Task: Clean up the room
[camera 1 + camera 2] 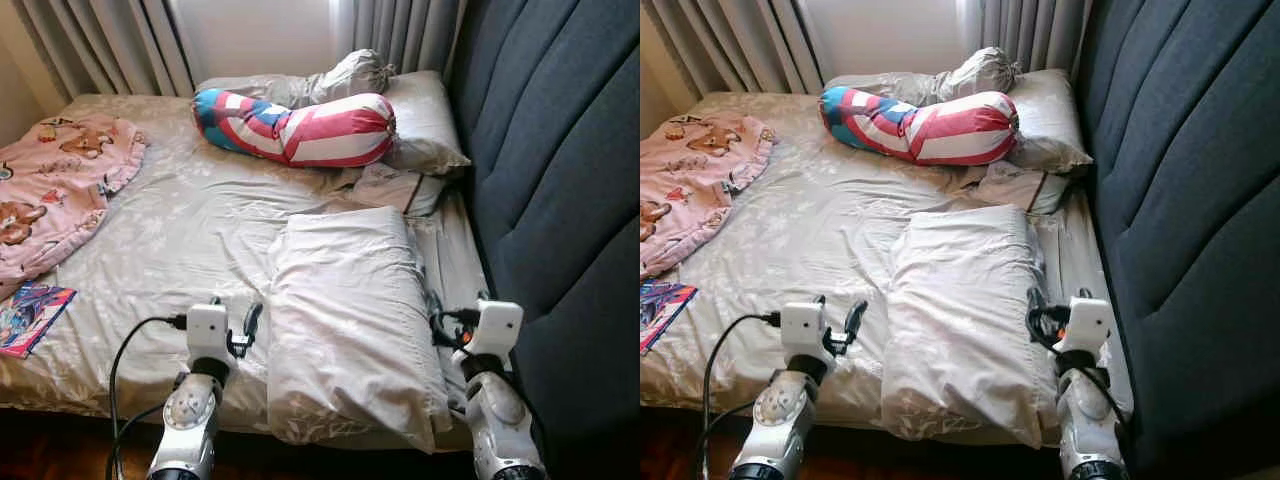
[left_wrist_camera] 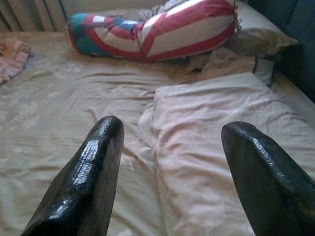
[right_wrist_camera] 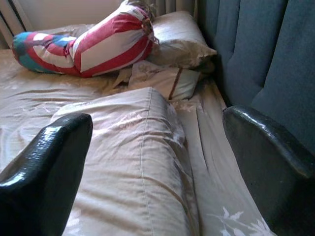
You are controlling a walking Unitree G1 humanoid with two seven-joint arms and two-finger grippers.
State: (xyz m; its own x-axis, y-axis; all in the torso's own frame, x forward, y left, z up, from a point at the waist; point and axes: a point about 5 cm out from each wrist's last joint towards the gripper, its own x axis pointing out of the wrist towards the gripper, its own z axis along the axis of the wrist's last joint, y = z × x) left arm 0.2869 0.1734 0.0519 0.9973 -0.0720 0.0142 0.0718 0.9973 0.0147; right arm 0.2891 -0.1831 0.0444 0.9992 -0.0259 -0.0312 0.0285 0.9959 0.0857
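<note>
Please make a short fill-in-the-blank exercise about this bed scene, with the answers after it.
1. The large pale pillow lies between the left gripper and the ____ gripper.
2. The bolster has red, white and ____ stripes.
3. The pink blanket is printed with teddy ____.
4. The book lies near the bed's edge on the robot's ____ side.

Answers: right; blue; bears; left
</note>
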